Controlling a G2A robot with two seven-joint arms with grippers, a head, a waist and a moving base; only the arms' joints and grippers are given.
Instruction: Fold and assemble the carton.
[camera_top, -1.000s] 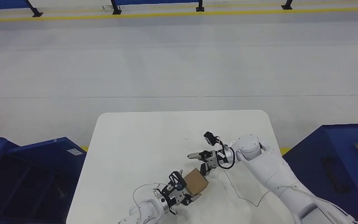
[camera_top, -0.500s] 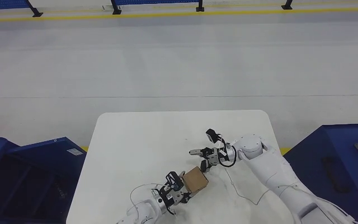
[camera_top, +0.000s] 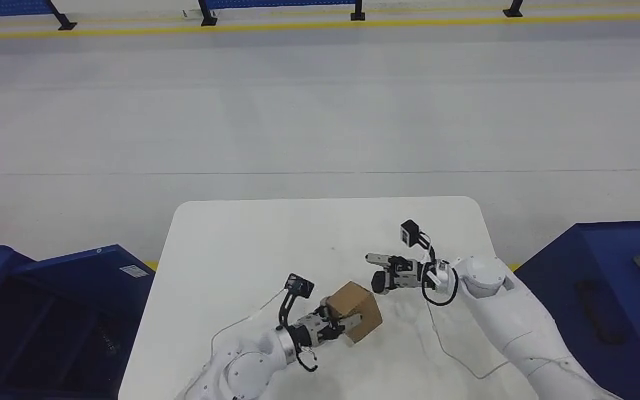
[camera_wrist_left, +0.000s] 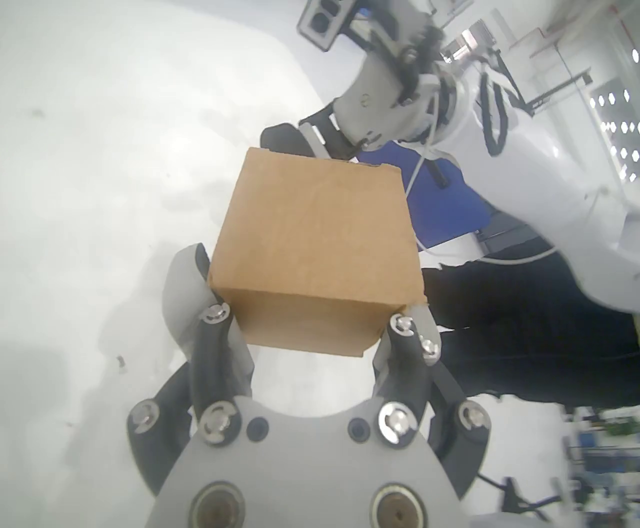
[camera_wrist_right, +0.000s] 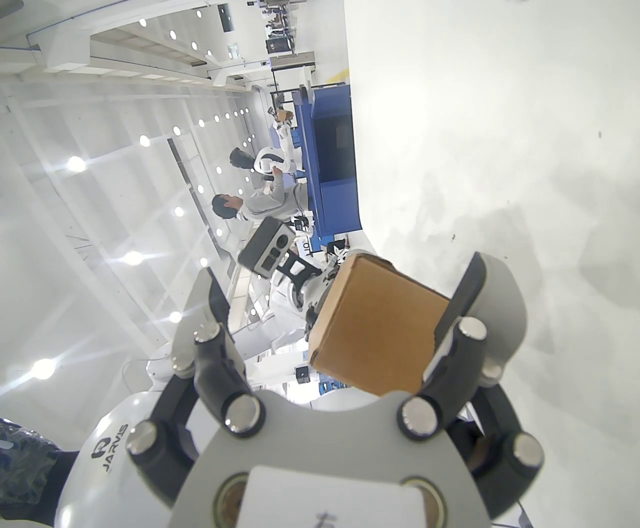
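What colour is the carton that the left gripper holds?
The carton is plain brown, without pattern; the left wrist view shows it best.

Right wrist view | I have my right gripper (camera_wrist_right: 342, 270) with fingers spread wide | brown carton (camera_wrist_right: 375, 330) just ahead between them, one finger just beside its edge, contact I can't tell | left gripper (camera_wrist_right: 312, 295) at the carton's far end | white table (camera_wrist_right: 500, 125) behind

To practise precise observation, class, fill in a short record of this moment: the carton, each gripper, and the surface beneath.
object: brown carton, folded into a box shape, tilted
left arm: left gripper shut on the carton's near end
right arm: right gripper open, close by the carton's far end; contact unclear
surface: white table
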